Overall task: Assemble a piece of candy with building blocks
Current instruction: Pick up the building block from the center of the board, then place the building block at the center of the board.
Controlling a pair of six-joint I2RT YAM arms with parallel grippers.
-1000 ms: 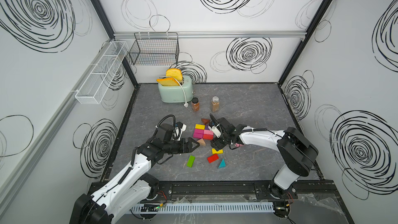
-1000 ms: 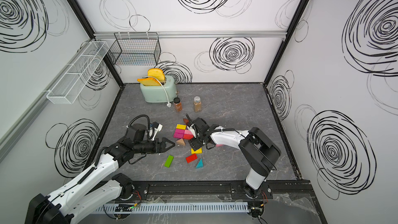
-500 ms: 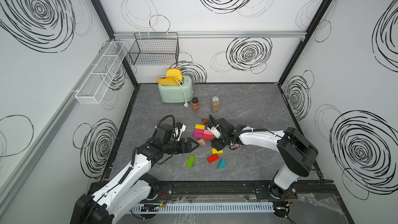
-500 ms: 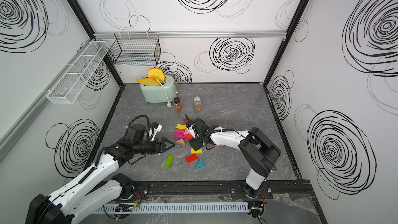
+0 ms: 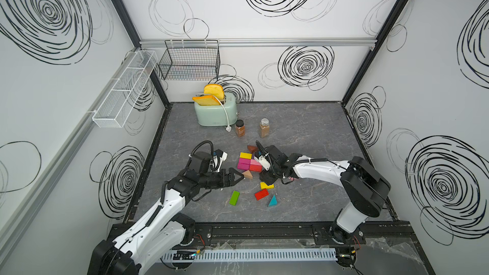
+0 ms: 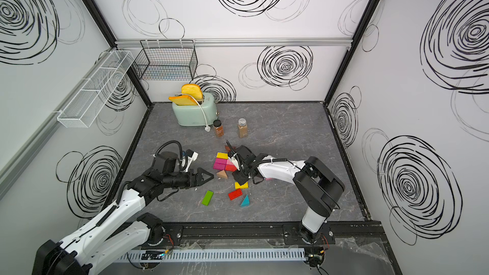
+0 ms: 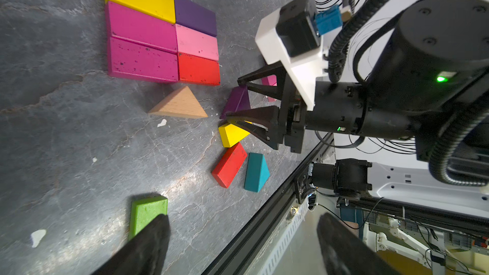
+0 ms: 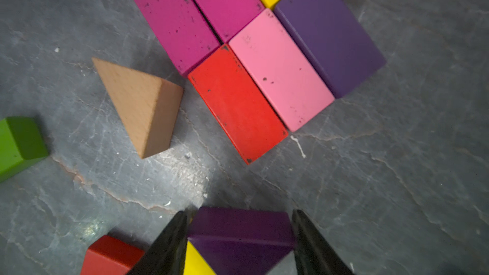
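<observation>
While the purple wedge [image 8: 238, 231] sits pinched in your right gripper [image 8: 238, 214], ridge running jaw to jaw, just beside a yellow block [image 7: 231, 134], the brick rectangle [image 8: 280, 70] lies straight ahead, its red brick [image 8: 235, 104] nearest but apart. Your left gripper [image 7: 243, 236] hangs spread wide, farther off, near the tan wedge [image 8: 140, 104] and green brick [image 7: 148, 212].
</observation>
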